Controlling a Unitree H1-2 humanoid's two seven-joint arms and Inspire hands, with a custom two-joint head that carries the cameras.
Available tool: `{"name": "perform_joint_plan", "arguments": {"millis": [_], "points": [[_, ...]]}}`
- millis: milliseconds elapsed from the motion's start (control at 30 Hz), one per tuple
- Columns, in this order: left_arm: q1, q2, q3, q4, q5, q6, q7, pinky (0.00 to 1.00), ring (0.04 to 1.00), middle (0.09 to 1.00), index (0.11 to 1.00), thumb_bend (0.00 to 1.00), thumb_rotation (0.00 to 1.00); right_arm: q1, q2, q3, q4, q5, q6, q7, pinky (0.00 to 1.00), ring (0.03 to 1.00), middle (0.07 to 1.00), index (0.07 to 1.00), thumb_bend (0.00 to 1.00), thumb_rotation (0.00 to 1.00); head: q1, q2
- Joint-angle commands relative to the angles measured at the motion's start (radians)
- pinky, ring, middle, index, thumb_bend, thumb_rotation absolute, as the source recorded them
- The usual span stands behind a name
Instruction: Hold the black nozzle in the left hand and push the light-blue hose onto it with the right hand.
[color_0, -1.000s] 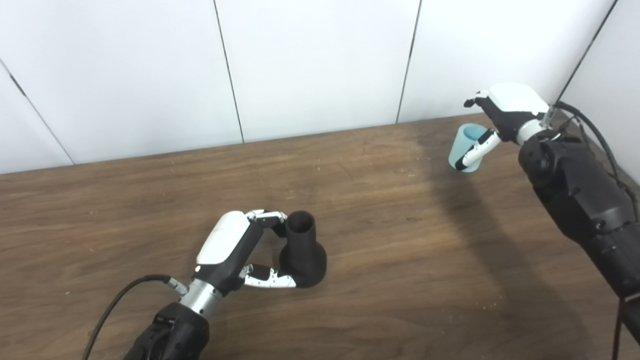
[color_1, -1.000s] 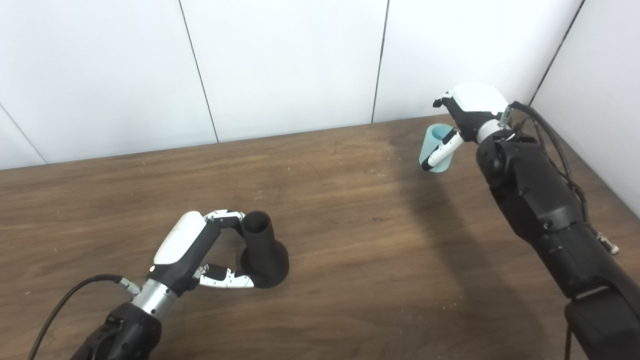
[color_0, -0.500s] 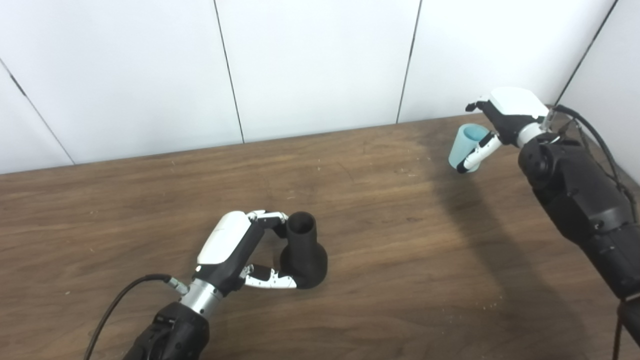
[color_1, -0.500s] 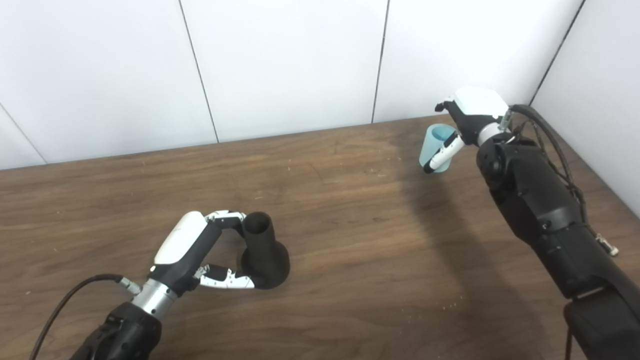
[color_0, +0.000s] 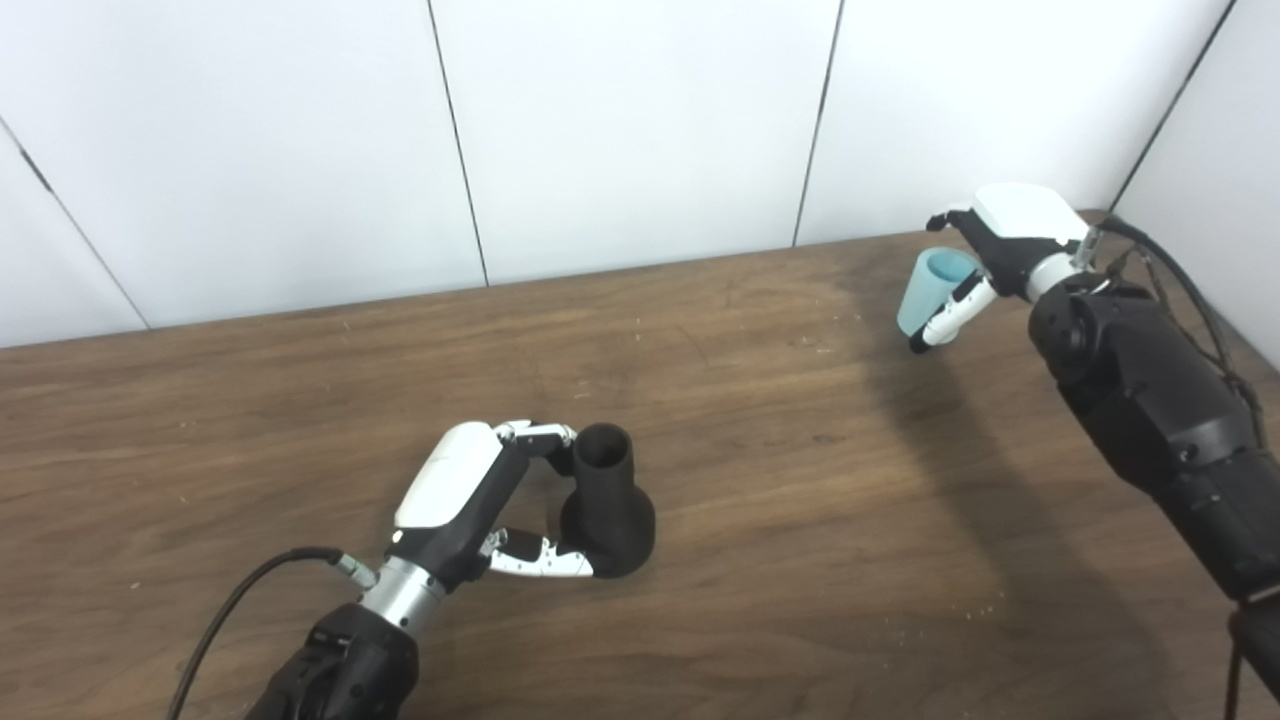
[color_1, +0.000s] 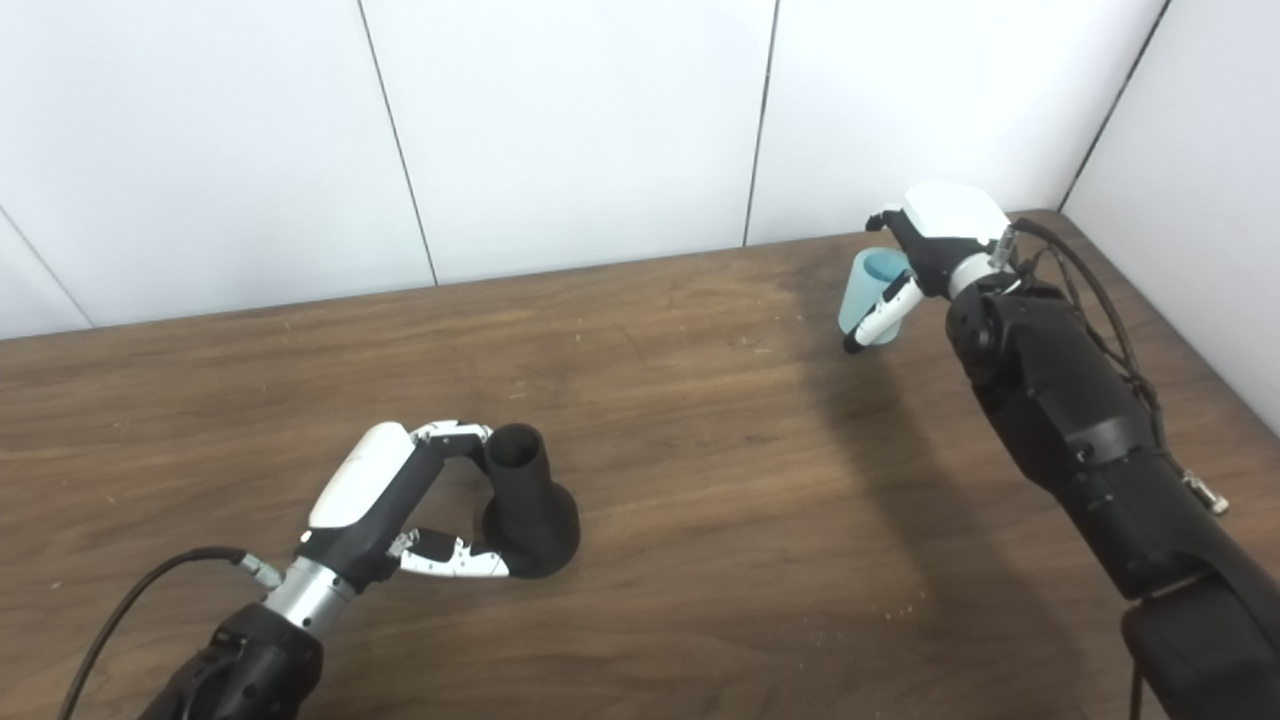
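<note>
The black nozzle stands upright on the wooden table, wide base down and open neck up, left of the middle. My left hand is closed on it from the left, fingers on the neck and thumb against the base. The short light-blue hose is at the far right, near the back edge, with its open end facing up. My right hand is open around it, thumb across its front and fingers behind it. The hose stands upright on the table.
White wall panels stand close behind the table's back edge, and a side wall closes the right corner. My right forearm and its cables lie along the right side. A wide stretch of bare wood separates the two hands.
My right hand has shifted slightly down and left; the hose has not moved. The left hand and the nozzle have not moved.
</note>
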Motion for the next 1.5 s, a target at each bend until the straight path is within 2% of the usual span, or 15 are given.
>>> {"name": "perform_joint_plan", "arguments": {"millis": [0, 333, 433, 600, 700, 933, 1467], "points": [[0.043, 0.030, -0.031, 0.041, 0.066, 0.046, -0.071, 0.80, 0.601, 0.514, 0.467, 0.52, 0.00, -0.050, -0.019, -0.011, -0.023, 0.001, -0.005, -0.036, 0.76, 0.863, 0.901, 0.831, 1.00, 0.32, 0.002, 0.001], [0.039, 0.031, -0.031, 0.035, 0.066, 0.054, -0.079, 0.80, 0.599, 0.513, 0.468, 0.52, 0.00, -0.061, -0.018, -0.004, -0.008, -0.001, -0.012, -0.042, 0.74, 0.856, 0.899, 0.831, 1.00, 0.33, 0.005, 0.003], [0.041, 0.031, -0.031, 0.034, 0.066, 0.054, -0.079, 0.80, 0.598, 0.512, 0.468, 0.52, 0.00, -0.062, -0.022, 0.002, -0.014, -0.008, -0.013, -0.044, 0.71, 0.844, 0.878, 0.828, 1.00, 0.32, 0.005, 0.004], [0.042, 0.030, -0.032, 0.037, 0.068, 0.054, -0.079, 0.80, 0.602, 0.512, 0.468, 0.52, 0.00, -0.066, -0.029, 0.012, -0.008, -0.018, -0.028, -0.059, 0.63, 0.776, 0.805, 0.790, 1.00, 0.30, 0.005, 0.005], [0.040, 0.029, -0.033, 0.035, 0.068, 0.056, -0.081, 0.80, 0.603, 0.512, 0.469, 0.52, 0.00, -0.066, -0.033, 0.016, -0.012, -0.023, -0.043, -0.075, 0.54, 0.675, 0.735, 0.762, 1.00, 0.28, 0.007, 0.006], [0.040, 0.030, -0.031, 0.029, 0.069, 0.058, -0.084, 0.80, 0.603, 0.511, 0.469, 0.52, 0.00, -0.069, -0.032, 0.021, 0.016, -0.026, -0.077, -0.114, 0.43, 0.586, 0.695, 0.735, 0.99, 0.25, 0.007, 0.008], [0.041, 0.028, -0.029, 0.030, 0.063, 0.060, -0.085, 0.79, 0.600, 0.509, 0.470, 0.52, 0.00, -0.072, -0.038, 0.022, 0.019, -0.011, -0.083, -0.084, 0.45, 0.593, 0.687, 0.724, 0.99, 0.25, 0.006, 0.012]]}}
